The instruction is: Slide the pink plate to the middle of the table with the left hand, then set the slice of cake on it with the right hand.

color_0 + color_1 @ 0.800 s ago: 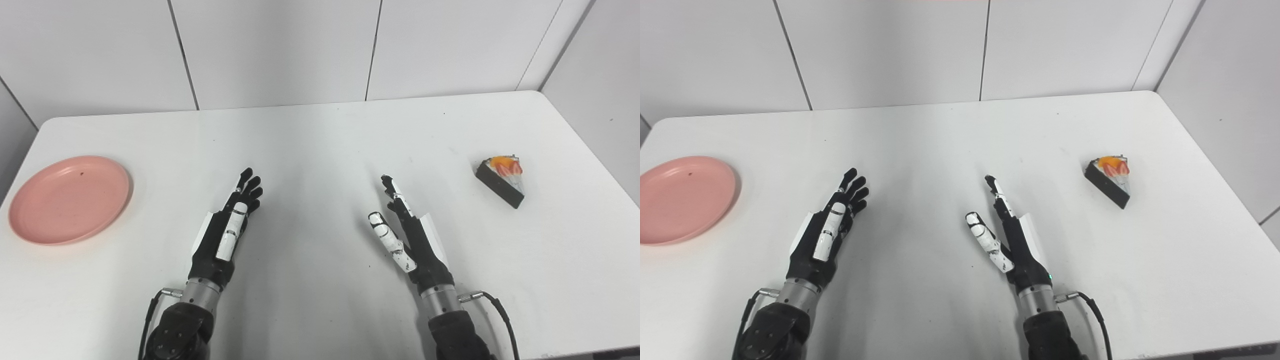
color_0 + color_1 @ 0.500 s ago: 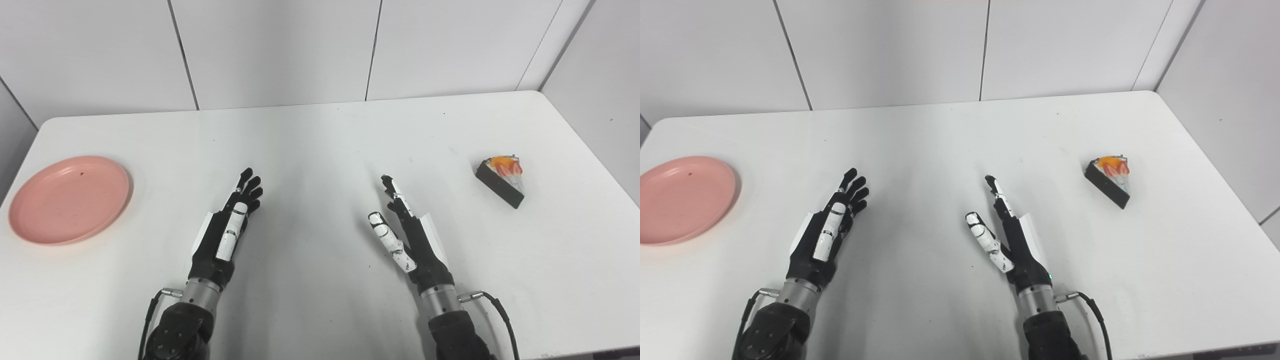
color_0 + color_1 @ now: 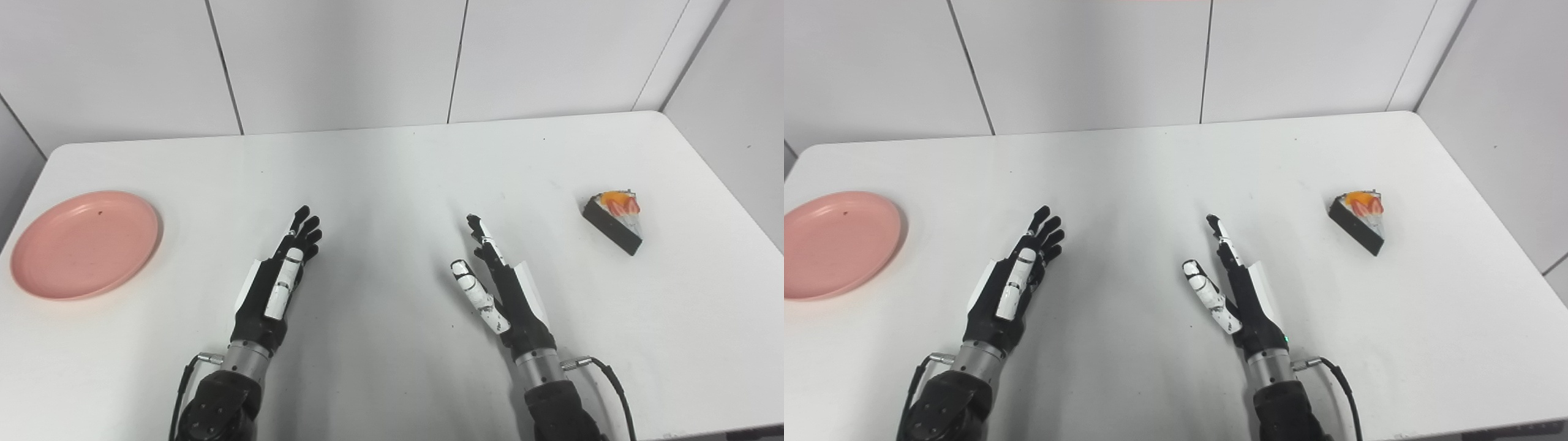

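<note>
Both hands empty, fingers straight, thumbs apart. Left hand [image 3: 277, 288] should reach to 10 o'clock, hook the plate's [image 3: 86, 244] far rim, drag flat; cake [image 3: 614, 220] waits.

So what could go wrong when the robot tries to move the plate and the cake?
The pink plate sits close to the table edge on the left, so a clumsy push from the left hand might tip it off. The slice of cake is small and wedge-shaped; the right hand fingers might knock it over or squash it.
</note>
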